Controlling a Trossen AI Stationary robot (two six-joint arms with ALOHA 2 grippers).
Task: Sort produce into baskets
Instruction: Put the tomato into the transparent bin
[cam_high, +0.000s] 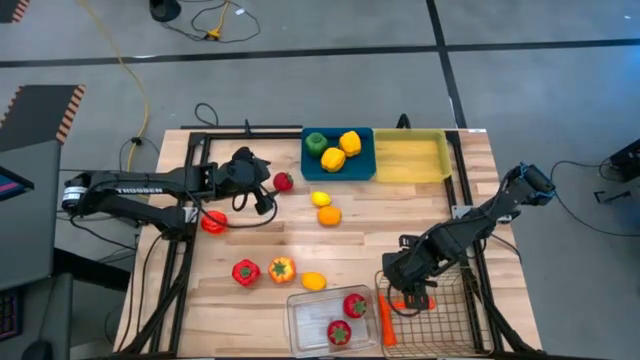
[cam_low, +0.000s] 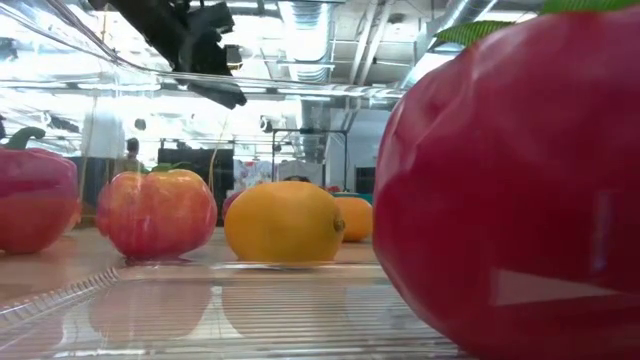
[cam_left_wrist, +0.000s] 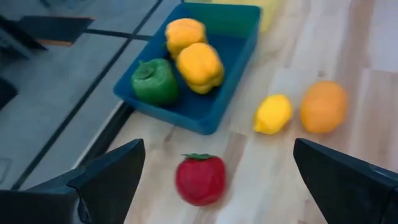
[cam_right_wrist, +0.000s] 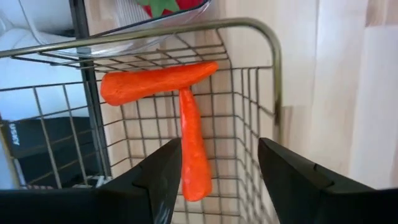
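1. Nearest the front edge, the clear plastic bin (cam_high: 300, 325) is holding two red berries (cam_high: 354, 305), and beside it the brown wire-mesh basket (cam_high: 450, 320) is holding two carrots (cam_right_wrist: 158, 82) lying crossed in a corner.
2. The right gripper (cam_high: 412, 290) is hovering over that basket with its fingers (cam_right_wrist: 155, 180) parted and nothing between them; the carrots are lying loose on the mesh below.
3. Just behind the bin, a red pepper (cam_high: 246, 272), a red-and-orange pepper (cam_high: 281, 268) and a lemon (cam_high: 314, 281) are sitting unsorted on the table (cam_high: 350, 240).
4. Mid-table, a second lemon (cam_high: 321, 199) and an orange (cam_high: 329, 215) are waiting close together, and another red piece (cam_high: 214, 222) is lying beside the left arm.
5. The left gripper (cam_high: 262, 190) is reaching in with its jaws spread wide and empty, and a red berry (cam_left_wrist: 200, 179) is lying on the wood between and just ahead of them; a grasp on it looks like the step in hand.
6. At the far edge, the blue tray (cam_high: 365, 165) is holding one green pepper (cam_high: 316, 143) and two yellow peppers (cam_high: 350, 143), while the yellow tray (cam_high: 415, 160) is sitting with no produce in it.
7. Judging by the count, the sorting is roughly half done, with seven pieces left on the table.
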